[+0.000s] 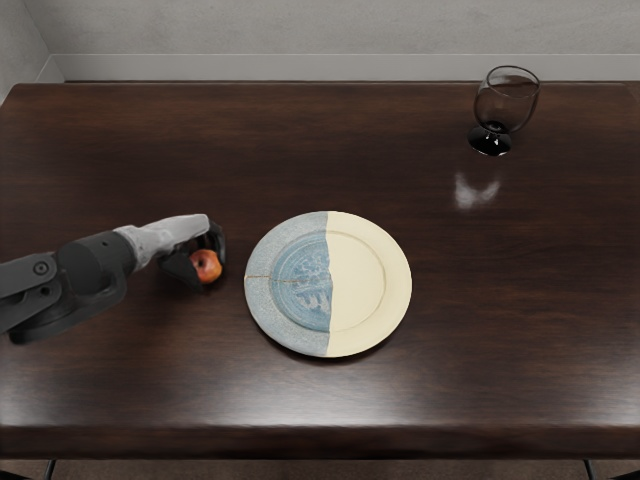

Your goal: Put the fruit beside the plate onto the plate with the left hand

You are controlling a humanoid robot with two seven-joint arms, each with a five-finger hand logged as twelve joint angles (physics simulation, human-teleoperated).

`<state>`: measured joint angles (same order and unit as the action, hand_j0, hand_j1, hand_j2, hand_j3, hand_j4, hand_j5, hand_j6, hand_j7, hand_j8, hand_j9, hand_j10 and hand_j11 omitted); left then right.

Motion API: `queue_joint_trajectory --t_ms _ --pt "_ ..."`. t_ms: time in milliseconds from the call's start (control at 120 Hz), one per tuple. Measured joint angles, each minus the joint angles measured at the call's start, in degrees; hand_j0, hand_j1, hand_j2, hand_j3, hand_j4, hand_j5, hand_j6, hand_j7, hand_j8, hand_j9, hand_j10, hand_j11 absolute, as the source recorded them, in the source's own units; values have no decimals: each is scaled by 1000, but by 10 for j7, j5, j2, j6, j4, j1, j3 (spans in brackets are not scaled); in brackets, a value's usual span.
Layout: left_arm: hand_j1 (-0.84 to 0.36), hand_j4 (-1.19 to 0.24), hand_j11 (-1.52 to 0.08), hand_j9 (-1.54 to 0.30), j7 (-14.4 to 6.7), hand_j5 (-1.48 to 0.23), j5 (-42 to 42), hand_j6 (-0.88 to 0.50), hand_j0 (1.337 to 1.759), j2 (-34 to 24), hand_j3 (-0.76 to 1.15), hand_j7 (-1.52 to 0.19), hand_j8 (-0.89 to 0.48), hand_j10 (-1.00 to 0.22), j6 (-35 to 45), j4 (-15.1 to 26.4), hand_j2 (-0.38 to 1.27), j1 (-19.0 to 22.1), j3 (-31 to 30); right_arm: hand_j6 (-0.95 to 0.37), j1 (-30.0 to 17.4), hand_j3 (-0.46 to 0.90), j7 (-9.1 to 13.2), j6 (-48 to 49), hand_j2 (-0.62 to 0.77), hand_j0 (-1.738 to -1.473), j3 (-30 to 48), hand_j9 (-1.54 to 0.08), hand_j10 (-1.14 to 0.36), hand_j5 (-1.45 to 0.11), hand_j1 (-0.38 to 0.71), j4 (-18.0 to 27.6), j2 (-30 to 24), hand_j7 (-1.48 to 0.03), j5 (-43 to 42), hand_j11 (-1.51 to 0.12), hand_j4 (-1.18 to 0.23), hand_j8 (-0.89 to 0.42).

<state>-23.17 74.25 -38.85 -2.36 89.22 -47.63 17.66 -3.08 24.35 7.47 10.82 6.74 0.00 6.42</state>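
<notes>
We find the left hand (190, 252) with fingers curled around the fruit (206, 265), just left of the plate (370, 290) and not yet on it. We judge a shallow hold could let it roll, or a low carry clip the near rim. Nothing stands between them; the wine glass (503, 108) is well apart.

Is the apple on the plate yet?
Not yet. The apple is off the plate, beside its left edge, with the left robot hand curled around it.
</notes>
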Motion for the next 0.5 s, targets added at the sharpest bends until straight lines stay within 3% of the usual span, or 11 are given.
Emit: queue_joint_trajectory --t_ms 500 --pt "-295 -689 -1057 -1057 -8 -1096 -61 -381 1654 12 -1 -1072 -410 -794 -46 -2 403 -114 2 0 7 0 0 0 0 -1658 0 0 0 0 -349 0 0 0 0 0 0 0"
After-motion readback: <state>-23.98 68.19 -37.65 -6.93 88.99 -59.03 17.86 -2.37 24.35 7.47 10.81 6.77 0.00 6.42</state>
